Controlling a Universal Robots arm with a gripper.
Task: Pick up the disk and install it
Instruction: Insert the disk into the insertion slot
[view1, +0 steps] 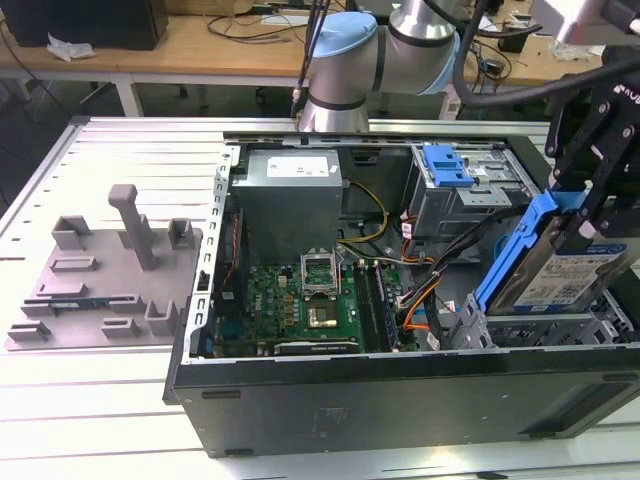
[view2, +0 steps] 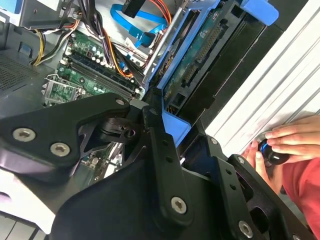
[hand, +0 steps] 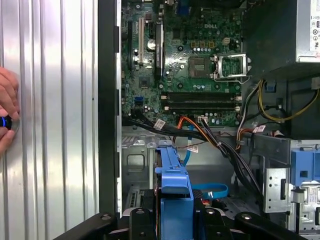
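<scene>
In the exterior view, an open black metal computer case (view1: 400, 400) lies on the ribbed aluminium table (view1: 90, 420) across the lower frame. At the right edge, the black tool (view1: 592, 200) is clamped on the disk (view1: 572, 272), a flat silver hard drive in a blue plastic bracket. It is held tilted at the grey metal drive cage (view1: 472, 322). To the left sit the green motherboard (view1: 300, 300) and the grey power-supply box (view1: 290, 195).
</scene>
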